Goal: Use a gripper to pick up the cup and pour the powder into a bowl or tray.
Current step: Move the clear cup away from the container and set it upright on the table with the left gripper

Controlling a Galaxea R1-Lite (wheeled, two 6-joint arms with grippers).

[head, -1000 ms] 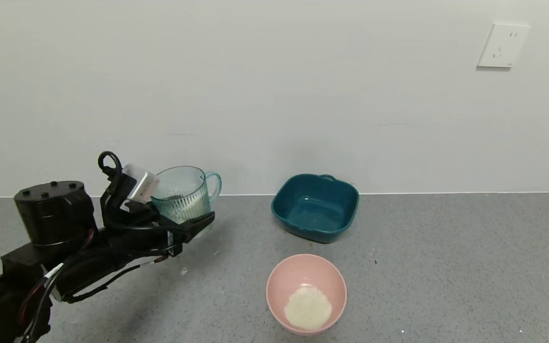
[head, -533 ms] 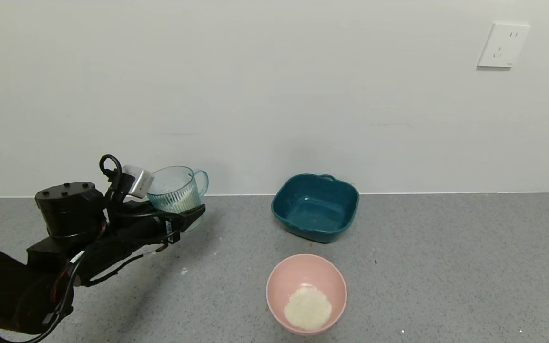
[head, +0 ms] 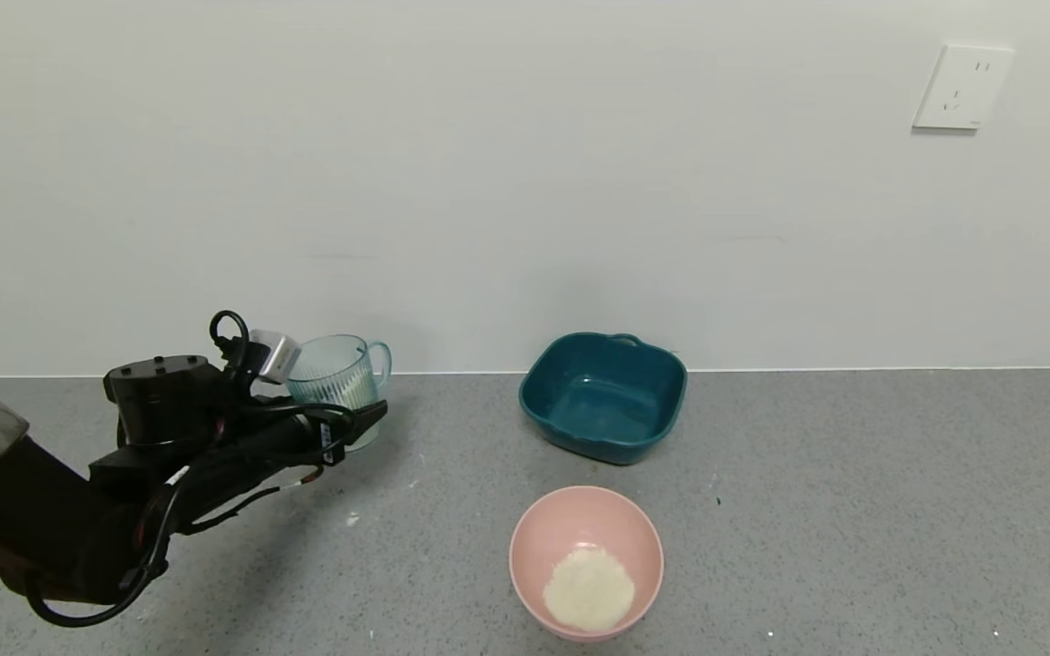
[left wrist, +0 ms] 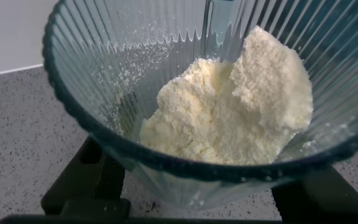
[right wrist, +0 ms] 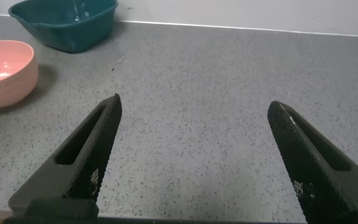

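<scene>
My left gripper (head: 363, 421) is shut on the ribbed pale blue-green cup (head: 339, 381) at the far left of the table, near the wall. The cup stands almost upright, low over the tabletop. In the left wrist view the cup (left wrist: 104, 112) fills the picture with a heap of cream powder (left wrist: 229, 112) inside, and dark fingers (left wrist: 82, 183) stand on both sides of it. The pink bowl (head: 534, 528) sits at the front centre with a heap of powder (head: 588, 589) in it. My right gripper (right wrist: 194, 102) is open and empty over bare table.
A dark teal squarish tub (head: 604, 396) stands behind the pink bowl, near the wall; it also shows in the right wrist view (right wrist: 67, 22) beside the pink bowl (right wrist: 2, 71). Specks of spilled powder lie on the grey table (head: 853, 510).
My left arm has carried the cup back toward the wall and lower, and the cup has gone from tilted to almost upright. The bowl and tub have not moved.
</scene>
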